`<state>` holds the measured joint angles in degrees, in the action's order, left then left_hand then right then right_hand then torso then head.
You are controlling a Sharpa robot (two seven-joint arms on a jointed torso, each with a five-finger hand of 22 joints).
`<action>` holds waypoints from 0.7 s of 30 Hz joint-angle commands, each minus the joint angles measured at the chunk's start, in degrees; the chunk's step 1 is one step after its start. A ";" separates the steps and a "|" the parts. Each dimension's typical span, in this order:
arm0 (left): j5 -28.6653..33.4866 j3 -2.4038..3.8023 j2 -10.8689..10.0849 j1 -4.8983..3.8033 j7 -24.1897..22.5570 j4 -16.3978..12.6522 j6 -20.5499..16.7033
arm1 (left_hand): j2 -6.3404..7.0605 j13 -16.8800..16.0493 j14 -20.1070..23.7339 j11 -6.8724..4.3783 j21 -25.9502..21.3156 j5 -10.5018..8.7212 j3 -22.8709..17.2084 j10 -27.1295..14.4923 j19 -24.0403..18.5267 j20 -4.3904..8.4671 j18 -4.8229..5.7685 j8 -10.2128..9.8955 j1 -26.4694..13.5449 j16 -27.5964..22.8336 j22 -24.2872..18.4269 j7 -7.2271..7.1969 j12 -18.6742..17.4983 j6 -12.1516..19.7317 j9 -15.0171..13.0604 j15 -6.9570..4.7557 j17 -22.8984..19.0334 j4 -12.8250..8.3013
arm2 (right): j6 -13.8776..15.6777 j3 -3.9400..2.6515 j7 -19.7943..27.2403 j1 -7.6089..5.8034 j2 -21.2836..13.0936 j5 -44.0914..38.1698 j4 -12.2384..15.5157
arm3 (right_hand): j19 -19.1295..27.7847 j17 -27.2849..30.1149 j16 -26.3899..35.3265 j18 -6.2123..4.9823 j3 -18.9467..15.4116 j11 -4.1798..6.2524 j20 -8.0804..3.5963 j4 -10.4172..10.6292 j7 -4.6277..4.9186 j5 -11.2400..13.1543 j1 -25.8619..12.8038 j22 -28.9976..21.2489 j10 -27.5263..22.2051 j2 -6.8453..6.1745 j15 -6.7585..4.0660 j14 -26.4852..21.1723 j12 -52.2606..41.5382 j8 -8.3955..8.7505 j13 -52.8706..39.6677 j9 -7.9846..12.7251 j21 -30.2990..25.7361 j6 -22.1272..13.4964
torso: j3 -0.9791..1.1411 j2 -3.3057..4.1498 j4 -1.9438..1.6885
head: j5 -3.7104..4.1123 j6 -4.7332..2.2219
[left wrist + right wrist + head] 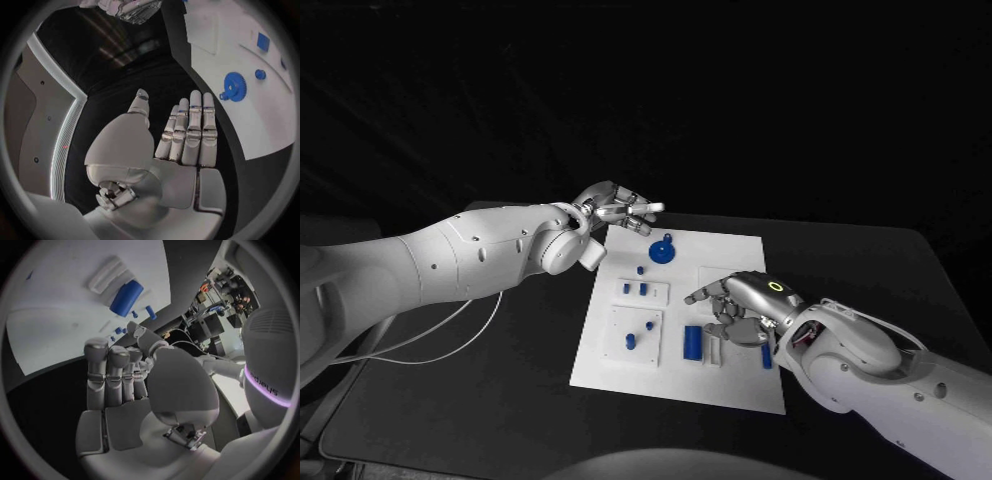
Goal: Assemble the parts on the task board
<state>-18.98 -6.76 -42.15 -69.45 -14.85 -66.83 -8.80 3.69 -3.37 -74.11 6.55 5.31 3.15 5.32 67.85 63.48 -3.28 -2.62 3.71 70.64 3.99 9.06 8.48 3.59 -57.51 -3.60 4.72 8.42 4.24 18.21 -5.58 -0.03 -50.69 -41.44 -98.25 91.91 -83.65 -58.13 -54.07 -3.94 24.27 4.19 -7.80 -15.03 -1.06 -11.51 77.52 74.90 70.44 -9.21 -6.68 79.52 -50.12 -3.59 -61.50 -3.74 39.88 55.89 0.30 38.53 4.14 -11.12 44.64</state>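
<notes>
The white task board (pixel 733 255) lies in the middle of the black table. A blue gear (pixel 662 249) sits near its far left corner, with small blue pegs (pixel 635 289) nearer on the left side. A blue block (pixel 692 343) stands next to a white bar near the front. My left hand (pixel 617 208) hovers just beyond the board's far left corner, fingers straight and apart, holding nothing; the gear (pixel 235 86) lies beside it. My right hand (pixel 740 305) hangs over the board's right half with curled fingers (pixel 106 370) and an empty palm, close to the blue block (pixel 126 297).
A small blue piece (pixel 766 357) lies at the board's right front, under my right forearm. A thin white cable (pixel 444 340) loops over the table on the left. Bare black table surrounds the board.
</notes>
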 commanded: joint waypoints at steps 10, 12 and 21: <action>-0.11 0.03 0.33 0.01 -0.60 0.20 1.08 | -0.43 -0.07 0.23 -0.06 0.41 -0.22 0.05 -0.47 -0.15 -0.39 0.75 -0.01 0.33 -0.32 -0.17 -0.01 -0.13 0.35 -0.08 -0.15 0.09 -0.29 | -3.55 3.41 1.01 -0.55 1.62 -16.68 -1.51 | 0.14 -1.40 -1.02 0.21 -0.66 0.10 0.47 0.85 -1.13 1.37 2.14 4.65 -1.09 -1.51 0.32 -0.62 -3.09 -0.06 1.21 -0.03 2.26 0.92 | -0.05 0.06 -0.06 | -0.36 0.61; -0.11 0.03 0.34 0.01 -0.56 0.24 1.17 | -0.43 -0.07 0.23 -0.06 0.41 -0.22 0.05 -0.47 -0.15 -0.39 0.75 -0.01 0.33 -0.32 -0.17 -0.01 -0.13 0.35 -0.08 -0.15 0.09 -0.29 | -4.31 3.66 0.26 -0.64 1.81 -18.10 -1.62 | 0.21 -1.77 -1.34 0.17 -0.43 0.10 0.52 0.64 -1.08 2.51 2.26 4.68 -1.18 -1.38 0.35 -0.61 -3.40 -0.06 1.39 -0.04 2.70 1.42 | -0.07 0.01 -0.05 | -0.36 0.61; -0.11 0.03 0.32 0.01 -0.34 0.31 1.45 | -0.72 -0.07 0.25 -0.05 0.46 -0.25 0.23 -0.51 -0.17 -0.39 0.76 -0.01 0.15 -0.32 -0.28 0.00 -0.13 0.38 -0.08 -0.14 0.10 -0.44 | -6.58 5.10 -2.38 -1.67 3.09 -22.06 -2.23 | 0.69 -2.78 -1.91 0.05 2.98 0.01 0.66 -0.60 -0.93 6.48 1.73 4.69 -1.95 -1.28 0.46 -0.57 -4.62 -0.03 2.56 -0.17 4.01 3.41 | 0.00 0.04 -0.04 | -0.57 0.70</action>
<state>-19.00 -6.76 -41.94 -69.45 -14.86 -66.48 -8.35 3.46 -3.37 -74.11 6.55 5.53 3.15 5.48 67.85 63.48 -3.28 -2.63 3.71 70.87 3.99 8.84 8.49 3.59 -57.51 -3.60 4.71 8.47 4.08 14.16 -0.50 -0.65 -52.27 -38.53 -116.37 89.75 -83.32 -60.88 -55.80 -3.94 27.09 4.09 -7.25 -15.60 -1.88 -5.02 79.26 74.90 68.78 -10.48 -6.56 79.11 -54.54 -3.59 -59.03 -3.85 43.70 58.93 0.27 38.56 4.08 -11.62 45.31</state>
